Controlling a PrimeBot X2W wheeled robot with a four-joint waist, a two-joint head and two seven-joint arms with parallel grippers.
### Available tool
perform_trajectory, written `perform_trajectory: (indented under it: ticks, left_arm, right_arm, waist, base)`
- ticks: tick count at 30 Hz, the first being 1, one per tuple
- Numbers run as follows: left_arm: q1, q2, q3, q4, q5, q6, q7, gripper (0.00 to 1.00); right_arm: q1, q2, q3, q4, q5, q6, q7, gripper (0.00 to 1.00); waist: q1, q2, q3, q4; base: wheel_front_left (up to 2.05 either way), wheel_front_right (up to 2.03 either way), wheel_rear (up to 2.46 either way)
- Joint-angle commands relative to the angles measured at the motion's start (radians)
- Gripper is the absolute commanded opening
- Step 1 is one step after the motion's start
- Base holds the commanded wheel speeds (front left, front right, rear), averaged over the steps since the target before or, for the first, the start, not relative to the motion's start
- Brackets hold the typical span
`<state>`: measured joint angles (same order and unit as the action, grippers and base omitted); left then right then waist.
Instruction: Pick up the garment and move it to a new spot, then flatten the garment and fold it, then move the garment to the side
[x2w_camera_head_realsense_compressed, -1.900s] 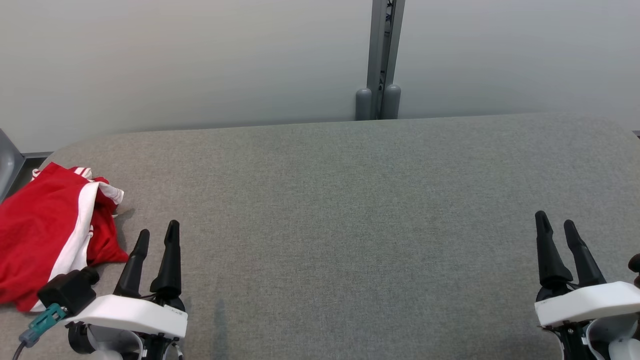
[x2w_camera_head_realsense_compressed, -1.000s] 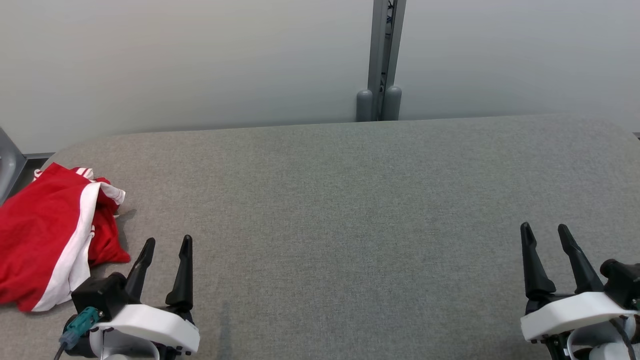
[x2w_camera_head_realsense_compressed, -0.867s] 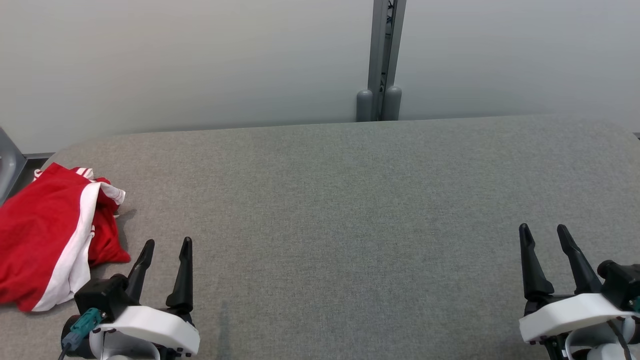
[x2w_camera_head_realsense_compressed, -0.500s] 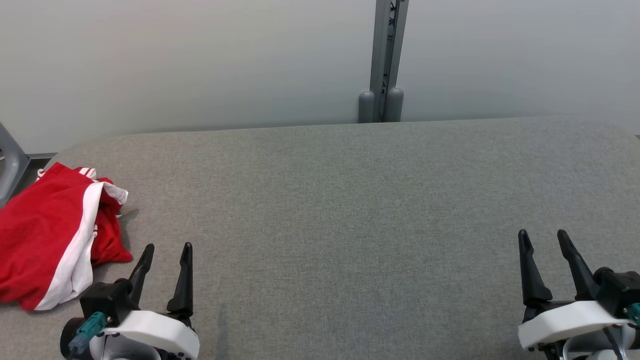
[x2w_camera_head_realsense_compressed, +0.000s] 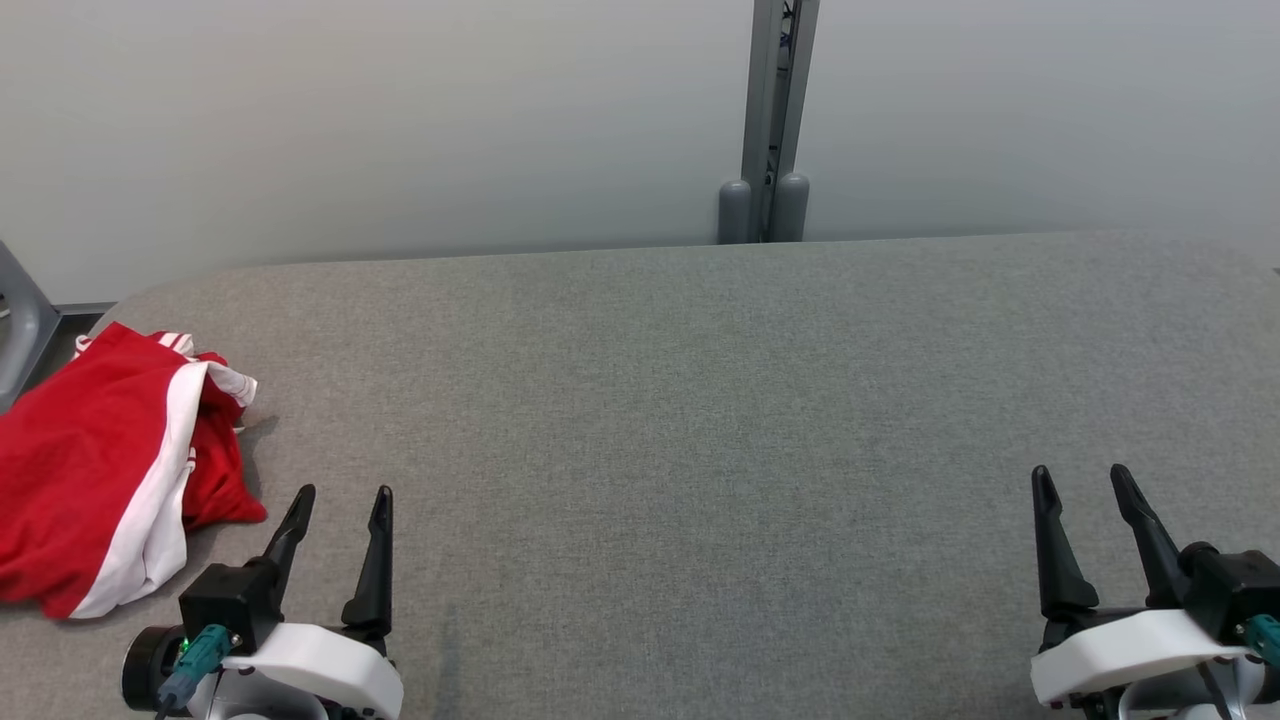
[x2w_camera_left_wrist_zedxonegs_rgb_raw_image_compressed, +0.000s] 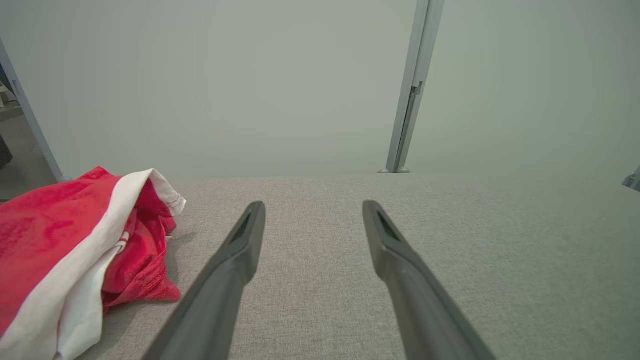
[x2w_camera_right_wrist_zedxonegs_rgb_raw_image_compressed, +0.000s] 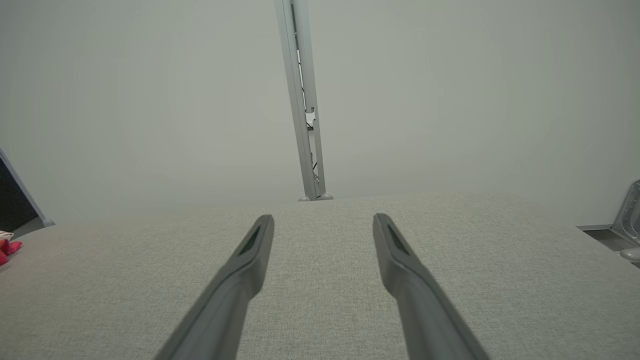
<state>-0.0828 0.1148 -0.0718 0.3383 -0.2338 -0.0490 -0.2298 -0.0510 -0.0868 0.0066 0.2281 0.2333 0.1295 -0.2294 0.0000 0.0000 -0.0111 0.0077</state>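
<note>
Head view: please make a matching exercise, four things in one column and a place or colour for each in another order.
1. garment
2. left gripper
3. right gripper
4. metal post

A. grey, behind the table
B. lower right, open
C. red and white, on the table's left end
D. lower left, open

Pairs: 1-C; 2-D; 3-B; 4-A
</note>
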Motion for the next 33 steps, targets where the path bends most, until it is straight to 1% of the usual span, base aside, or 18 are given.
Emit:
perform_trajectory:
  ticks: [1, 18, 29, 33]
  left_arm:
    - [-0.012, 0.003, 0.005, 0.002, 0.018, -0.003, -0.008, 1.0]
    - [-0.015, -0.017, 0.029, 0.028, 0.101, -0.02, -0.037, 1.0]
    - [-0.024, -0.033, 0.049, 0.034, 0.081, -0.037, -0.035, 1.0]
    - [-0.033, -0.036, 0.048, 0.035, 0.088, -0.037, -0.035, 1.0]
  right_arm:
    - [0.004, -0.005, -0.001, -0.002, -0.018, 0.002, -0.009, 1.0]
    - [0.008, -0.006, 0.009, -0.004, -0.084, 0.002, -0.039, 1.0]
    - [0.015, -0.005, -0.001, -0.006, -0.071, 0.002, -0.038, 1.0]
    - [0.016, -0.009, 0.002, -0.009, -0.072, 0.002, -0.038, 1.0]
  waist:
    - [0.0, 0.0, 0.0, 0.001]
    - [0.0, 0.0, 0.0, 0.007]
    - [0.0, 0.0, 0.003, 0.019]
    - [0.0, 0.0, 0.006, 0.045]
  base:
    - [0.0, 0.0, 0.0]
    - [0.0, 0.0, 0.0]
    - [0.0, 0.0, 0.0]
    - [0.0, 0.0, 0.0]
